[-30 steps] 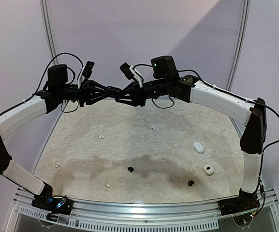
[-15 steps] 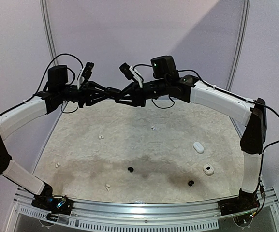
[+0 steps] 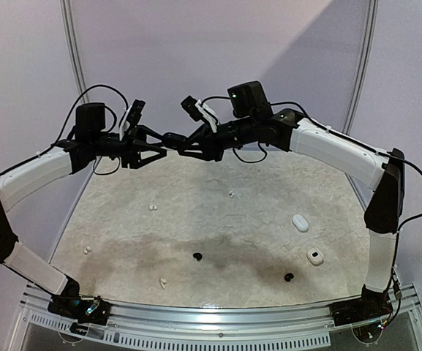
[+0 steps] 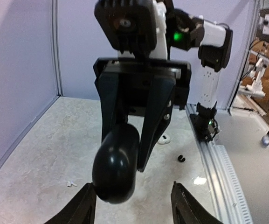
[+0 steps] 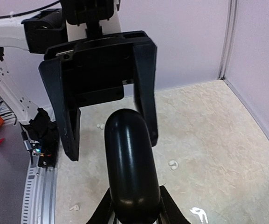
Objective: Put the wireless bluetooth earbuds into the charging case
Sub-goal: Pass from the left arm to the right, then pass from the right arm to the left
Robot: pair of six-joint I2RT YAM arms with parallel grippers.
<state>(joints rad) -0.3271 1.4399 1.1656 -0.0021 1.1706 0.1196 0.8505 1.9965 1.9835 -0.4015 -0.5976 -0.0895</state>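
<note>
While the right gripper (image 5: 133,207) pinches the black charging case (image 5: 132,158) by one end, the left gripper (image 4: 133,198) stands spread about the other end, not gripping. Well below the case, the earbuds (image 3: 197,257) lie scattered on the table (image 3: 218,219). They are probably light, hard and slippery, best nipped across the body. Only the overhead view shows all six; the wrist views show the grips up close.

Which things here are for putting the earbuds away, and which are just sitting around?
For the job:
black case, held in the right hand
two black earbuds
four white earbuds
two white cases

Just there:
table
metal rail at its front edge
</note>
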